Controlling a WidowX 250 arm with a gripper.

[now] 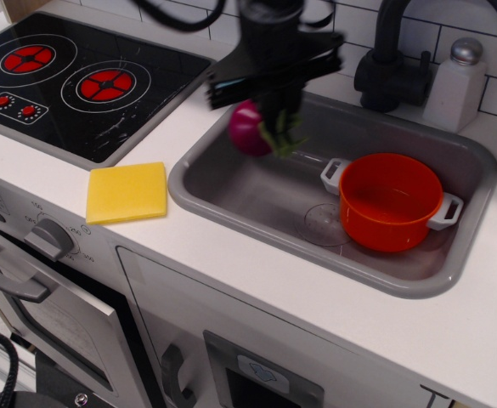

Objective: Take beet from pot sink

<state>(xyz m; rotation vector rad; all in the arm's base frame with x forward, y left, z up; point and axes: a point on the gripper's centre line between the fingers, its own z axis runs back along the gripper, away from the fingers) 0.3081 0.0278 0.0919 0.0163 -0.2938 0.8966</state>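
Observation:
My gripper (pixel 263 112) is shut on the beet (pixel 249 129), a magenta ball with green leaf strips hanging to its right. It holds the beet in the air above the left part of the grey sink (pixel 231 183), well clear of the basin floor. The orange pot (pixel 390 201) with two light grey handles stands empty on the right side of the sink floor, next to the round drain mark (pixel 320 225). The black arm blurs from motion and hides part of the sink's back rim.
A yellow sponge (pixel 127 192) lies on the white counter left of the sink. A black stovetop (pixel 78 81) with red burners fills the far left. A black faucet (pixel 390 64) and a white shaker (pixel 456 83) stand behind the sink.

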